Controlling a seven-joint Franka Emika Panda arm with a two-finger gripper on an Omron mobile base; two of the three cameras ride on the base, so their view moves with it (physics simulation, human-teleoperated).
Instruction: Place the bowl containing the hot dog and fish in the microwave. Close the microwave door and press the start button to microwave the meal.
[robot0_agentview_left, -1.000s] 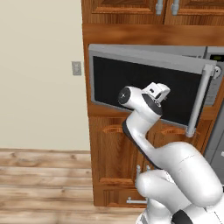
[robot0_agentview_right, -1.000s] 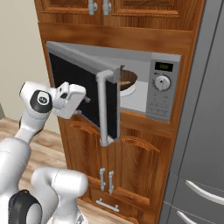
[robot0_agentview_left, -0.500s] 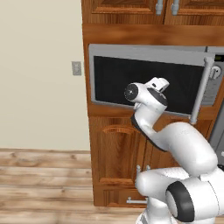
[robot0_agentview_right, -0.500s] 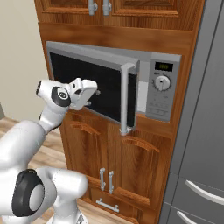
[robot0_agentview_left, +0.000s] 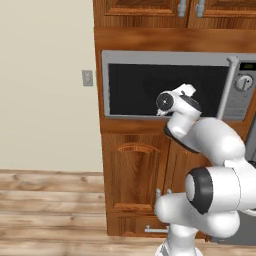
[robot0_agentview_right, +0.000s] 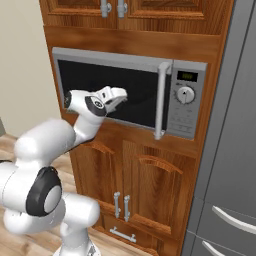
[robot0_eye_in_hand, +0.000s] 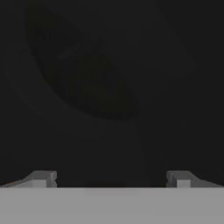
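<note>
The microwave (robot0_agentview_left: 170, 59) (robot0_agentview_right: 125, 59) sits built into the wooden cabinet wall. Its door (robot0_agentview_left: 135, 85) (robot0_agentview_right: 145, 102) lies flush with the front, and the vertical bar handle (robot0_agentview_left: 231, 82) (robot0_agentview_right: 161, 100) stands beside the control panel's knob (robot0_agentview_left: 244, 82) (robot0_agentview_right: 186, 94). My gripper (robot0_agentview_left: 188, 90) (robot0_agentview_right: 120, 95) (robot0_eye_in_hand: 111, 179) is up against the black glass near the door's middle, open, with nothing between its fingers. In the hand view a dim oval shape (robot0_eye_in_hand: 83, 74) shows through the glass. The bowl, hot dog and fish are hidden behind the dark window.
Wooden cabinet doors (robot0_agentview_right: 160, 190) with metal handles (robot0_agentview_right: 121, 205) lie below the microwave, and more cabinets (robot0_agentview_left: 185, 10) above it. A grey fridge (robot0_agentview_right: 230, 165) stands to the right. A wall outlet (robot0_agentview_left: 87, 78) is on the beige wall to the left.
The microwave door has swung from half open to fully shut. My gripper followed it in and now rests at the glass.
</note>
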